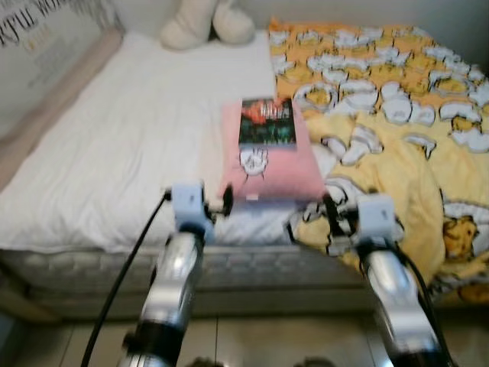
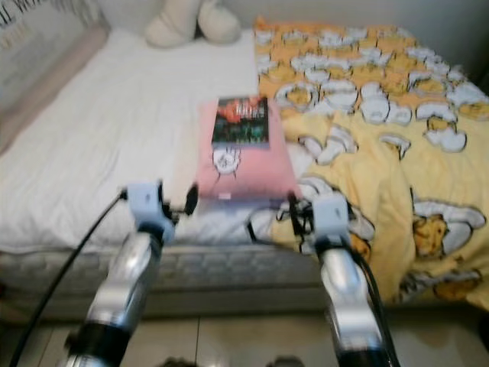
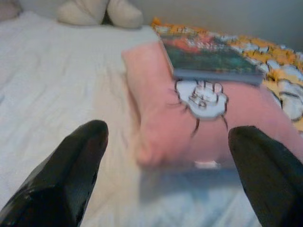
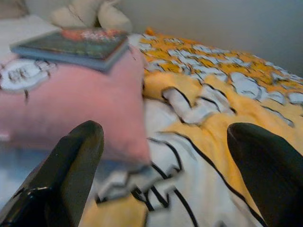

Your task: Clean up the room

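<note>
Left gripper [image 3: 165, 142]: raised over the near edge of the bed [image 1: 114, 160], fingers [image 3: 75, 156] spread wide apart and holding nothing, aimed at the near left corner of the pillow [image 3: 189, 127]. Right gripper [image 4: 165, 146]: raised alongside it, fingers [image 4: 71, 161] likewise spread wide and holding nothing, aimed at the pillow's near right corner where it meets the blanket [image 4: 222, 123]. In the head views the left gripper [image 1: 221, 200] sits at about 7 o'clock from the pillow [image 1: 267, 164] and the right gripper [image 1: 334, 212] at about 5 o'clock; both are just short of its near edge, and contact cannot be confirmed because the frames are blurred. The pillow is pink with a white cartoon figure [image 3: 201, 97] printed on it, and lies flat near the front middle of the bed, its left part on the white sheet [image 1: 130, 130] and its right edge against the blanket. A book [image 1: 267, 122] with a dark green and red cover lies flat on the far half of the pillow, at 12 o'clock from the cartoon figure. The blanket [image 1: 397, 115] is yellow with white cartoon figures, rumpled, covers the right half of the bed and hangs over the front edge at 3 to 5 o'clock from the pillow. A cream plush toy [image 1: 206, 21] rests at the head of the bed, at 11 o'clock from the pillow and well apart from it. Tiled floor [image 1: 267, 340] shows below the bed frame.
</note>
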`<state>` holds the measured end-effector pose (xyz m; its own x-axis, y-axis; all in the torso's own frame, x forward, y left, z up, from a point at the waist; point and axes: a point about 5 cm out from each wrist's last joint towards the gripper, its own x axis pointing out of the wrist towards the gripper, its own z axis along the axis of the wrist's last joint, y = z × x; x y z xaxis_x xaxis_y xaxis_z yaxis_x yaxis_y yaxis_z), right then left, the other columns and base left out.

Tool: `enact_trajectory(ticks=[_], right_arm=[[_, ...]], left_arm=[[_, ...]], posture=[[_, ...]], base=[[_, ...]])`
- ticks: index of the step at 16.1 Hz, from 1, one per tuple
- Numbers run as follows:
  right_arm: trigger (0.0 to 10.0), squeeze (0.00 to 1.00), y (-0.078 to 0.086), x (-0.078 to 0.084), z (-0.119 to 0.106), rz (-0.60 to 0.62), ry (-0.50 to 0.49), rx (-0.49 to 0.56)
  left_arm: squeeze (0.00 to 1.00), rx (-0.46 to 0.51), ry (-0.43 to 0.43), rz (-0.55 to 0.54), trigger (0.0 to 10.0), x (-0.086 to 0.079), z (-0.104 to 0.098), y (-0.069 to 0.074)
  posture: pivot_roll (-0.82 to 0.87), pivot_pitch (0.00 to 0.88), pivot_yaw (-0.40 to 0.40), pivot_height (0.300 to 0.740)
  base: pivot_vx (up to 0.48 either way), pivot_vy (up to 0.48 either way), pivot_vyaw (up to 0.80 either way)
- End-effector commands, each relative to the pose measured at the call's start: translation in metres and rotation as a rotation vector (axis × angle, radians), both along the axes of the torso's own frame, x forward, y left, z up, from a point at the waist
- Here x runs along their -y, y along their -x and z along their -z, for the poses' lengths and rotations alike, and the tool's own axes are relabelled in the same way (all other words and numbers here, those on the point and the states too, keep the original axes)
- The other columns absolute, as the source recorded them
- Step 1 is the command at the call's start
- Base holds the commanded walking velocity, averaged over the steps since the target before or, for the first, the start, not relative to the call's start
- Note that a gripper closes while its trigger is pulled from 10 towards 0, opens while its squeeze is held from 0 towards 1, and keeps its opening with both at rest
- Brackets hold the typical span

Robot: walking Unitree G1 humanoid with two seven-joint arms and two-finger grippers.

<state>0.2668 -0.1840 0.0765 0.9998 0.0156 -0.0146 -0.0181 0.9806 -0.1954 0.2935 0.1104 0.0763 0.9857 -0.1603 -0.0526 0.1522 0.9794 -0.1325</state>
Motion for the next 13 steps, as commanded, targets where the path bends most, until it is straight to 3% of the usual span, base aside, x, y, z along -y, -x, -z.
enact_trajectory(ticks=[1, 3, 5, 8, 11, 13], right_arm=[[10.0, 0.0, 0.002, 0.005, -0.011, 0.019, 0.001, 0.059], [10.0, 0.0, 0.017, 0.004, -0.008, 0.019, 0.01, 0.062], [10.0, 0.0, 0.019, 0.005, -0.003, 0.038, -0.001, 0.033], [10.0, 0.0, 0.007, -0.006, -0.007, 0.027, -0.03, 0.045], [10.0, 0.0, 0.003, -0.009, -0.008, 0.026, -0.026, 0.055], [10.0, 0.0, 0.002, -0.012, -0.009, 0.019, -0.03, 0.055]], left_arm=[[0.0, 0.072, -0.019, 0.02, 10.0, -0.004, -0.009, 0.005], [0.0, 0.098, -0.096, 0.063, 10.0, -0.015, -0.004, 0.021], [0.0, 0.109, -0.062, 0.047, 10.0, -0.017, -0.013, 0.011], [0.0, 0.148, -0.031, 0.067, 10.0, 0.001, -0.028, -0.003], [0.0, 0.1, -0.013, 0.048, 10.0, 0.0, -0.02, -0.009], [0.0, 0.11, -0.007, 0.089, 10.0, 0.011, -0.022, -0.007]], posture=[[-0.24, 0.0, 0.048, 0.736], [-0.22, 0.0, 0.037, 0.736], [-0.21, 0.0, 0.032, 0.736], [-0.21, 0.0, 0.047, 0.736], [-0.22, 0.0, 0.056, 0.736], [-0.23, 0.0, 0.058, 0.736]], base=[[0.0, 0.0, 0.0], [0.0, 0.0, 0.0], [0.216, 0.0, 0.0], [0.431, 0.0, 0.0], [0.429, 0.0, 0.0], [0.426, 0.0, 0.0]])
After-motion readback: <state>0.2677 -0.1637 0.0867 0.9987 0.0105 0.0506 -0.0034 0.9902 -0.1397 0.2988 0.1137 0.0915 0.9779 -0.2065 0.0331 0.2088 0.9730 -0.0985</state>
